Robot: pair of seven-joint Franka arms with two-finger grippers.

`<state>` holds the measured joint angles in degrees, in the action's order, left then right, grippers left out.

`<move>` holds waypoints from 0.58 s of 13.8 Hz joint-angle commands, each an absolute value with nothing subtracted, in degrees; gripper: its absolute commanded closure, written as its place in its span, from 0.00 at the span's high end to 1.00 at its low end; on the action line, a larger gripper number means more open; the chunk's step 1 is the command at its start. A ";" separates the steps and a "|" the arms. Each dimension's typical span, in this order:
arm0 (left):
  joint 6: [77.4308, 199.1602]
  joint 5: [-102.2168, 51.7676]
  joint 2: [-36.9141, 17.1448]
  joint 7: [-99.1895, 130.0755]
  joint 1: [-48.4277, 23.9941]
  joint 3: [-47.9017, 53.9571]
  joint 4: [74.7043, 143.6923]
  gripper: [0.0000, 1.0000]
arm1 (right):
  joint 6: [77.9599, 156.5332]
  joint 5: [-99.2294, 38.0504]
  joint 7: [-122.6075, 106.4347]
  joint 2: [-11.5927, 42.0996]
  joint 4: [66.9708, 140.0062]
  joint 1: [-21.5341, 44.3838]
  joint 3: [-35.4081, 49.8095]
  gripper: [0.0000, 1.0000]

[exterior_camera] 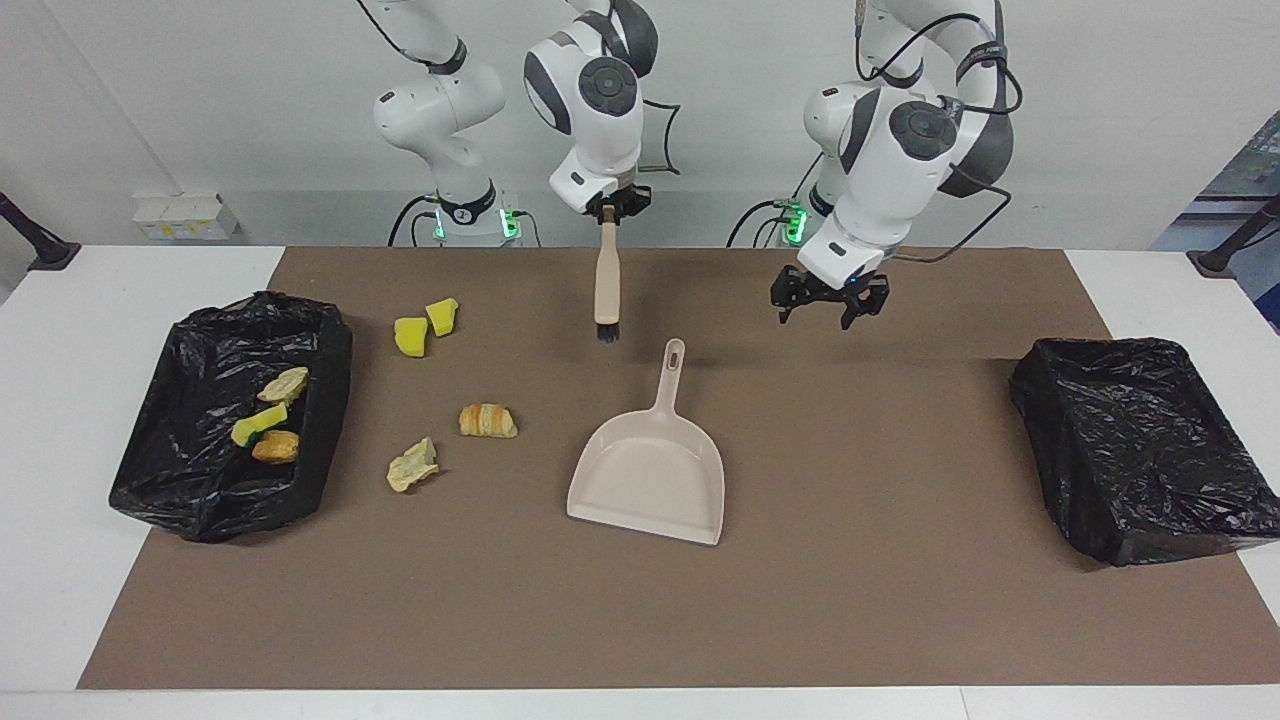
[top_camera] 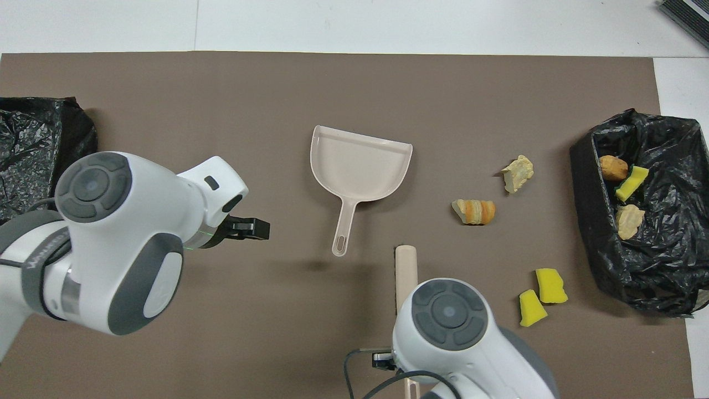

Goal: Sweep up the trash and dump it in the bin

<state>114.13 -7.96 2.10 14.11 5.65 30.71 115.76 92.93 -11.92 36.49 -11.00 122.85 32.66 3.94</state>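
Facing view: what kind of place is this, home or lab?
Most likely a robot lab: two white arms fixed at a table covered by a brown mat, bare wall, staged trash and lined bins.

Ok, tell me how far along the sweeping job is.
Partway: three scraps lie in the bin. In hand: the right gripper is shut on the brush, lifted off the mat; the left gripper hangs open over the mat. Left: two sponge chunks, croissant, beige scrap; dustpan untouched.
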 commanded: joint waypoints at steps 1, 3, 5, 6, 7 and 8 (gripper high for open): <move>119.42 -6.77 -3.67 18.18 -0.33 29.88 112.78 1.00 | 87.56 -7.84 29.75 -10.81 117.71 24.64 4.31 0.00; 122.16 -2.57 -7.36 19.42 -3.15 29.97 110.58 1.00 | 85.26 -5.02 19.31 -10.64 115.06 16.22 4.39 0.00; 123.39 -0.10 -10.88 24.06 -5.70 29.88 108.03 1.00 | 86.12 0.76 3.34 -9.94 114.79 9.08 4.48 0.00; 123.75 1.65 -12.90 26.61 -7.10 29.88 106.89 1.00 | 88.31 3.58 -5.19 -9.15 114.79 5.66 4.40 0.00; 124.27 3.76 -14.66 29.50 -8.51 29.88 106.18 1.00 | 90.85 6.39 -11.97 -8.79 114.87 2.58 4.48 0.00; 124.89 5.69 -16.16 31.62 -9.74 29.88 105.13 1.00 | 93.23 9.29 -17.96 -8.27 114.96 -0.24 4.57 0.00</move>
